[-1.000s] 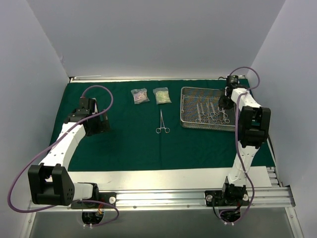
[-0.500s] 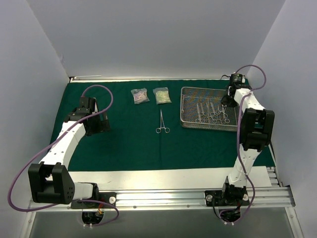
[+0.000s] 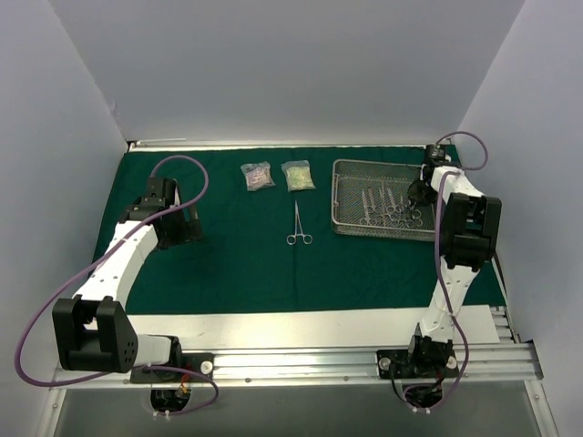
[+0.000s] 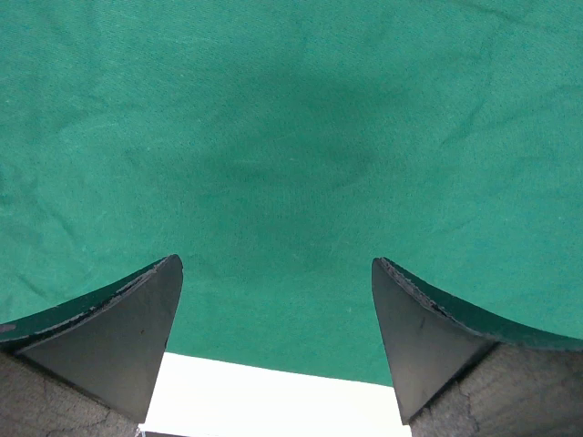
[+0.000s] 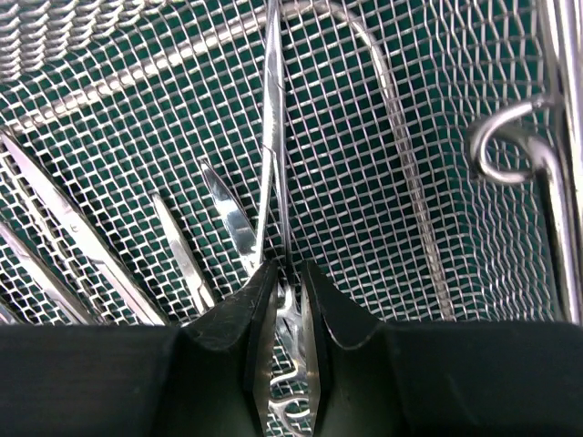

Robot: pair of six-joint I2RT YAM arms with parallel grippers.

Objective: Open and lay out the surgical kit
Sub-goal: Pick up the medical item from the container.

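From above, a dark green cloth wrap lies spread flat over the desk, with a white strip of desk bare along its near edge. A rectangular silver wire-mesh tray sits on the cloth at the far right. A row of slim steel scissor-handled instruments lies inside it, too small here to count. A lone steel scissor-handled instrument lies on the cloth near the middle, its rings toward the arms. Beyond it, two small clear packets sit side by side: one with pinkish contents and one with pale green contents. The left hand hangs over the left part of the cloth, well apart from all of these. The right hand reaches into the right end of the tray.

In the left wrist view, the left hand is released. Its two dark fingers stand wide apart with nothing between them. Green cloth lies below, and the white strip shows at the bottom.

In the right wrist view, the right hand is clenched on a slim steel instrument, gripping its shanks between the dark fingers. The tips of the instrument point away across the mesh floor of the tray. Whether it is raised off the mesh cannot be told. More steel instruments fan out to the left.
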